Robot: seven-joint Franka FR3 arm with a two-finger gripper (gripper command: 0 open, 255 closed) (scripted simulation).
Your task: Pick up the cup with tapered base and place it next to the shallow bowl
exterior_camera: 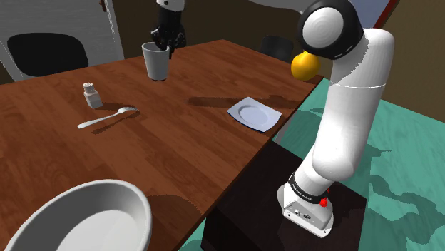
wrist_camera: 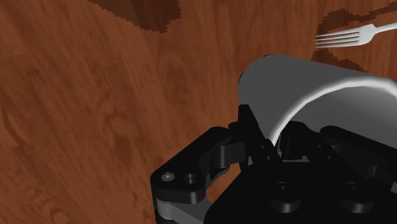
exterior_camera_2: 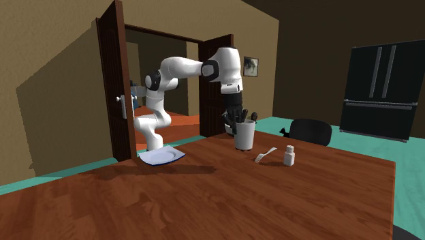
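cup (exterior_camera: 157, 61) with the tapered base stands on the wooden table (exterior_camera: 192, 150), directly beneath my pincer (exterior_camera: 169, 47), which pinches the rim wall with one finger inside and one outside. i judge the grasp made and the lift not yet begun. next i need a straight, level raise, then a long carry away from the pincer's present spot to the shallow bowl (exterior_camera: 93, 185), well apart across the table, steering clear of the fork (wrist_camera: 356, 35) near the cup.

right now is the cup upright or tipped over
Upright: the cup stands on its narrow base on the table, open mouth facing up, with the gripper at its rim.
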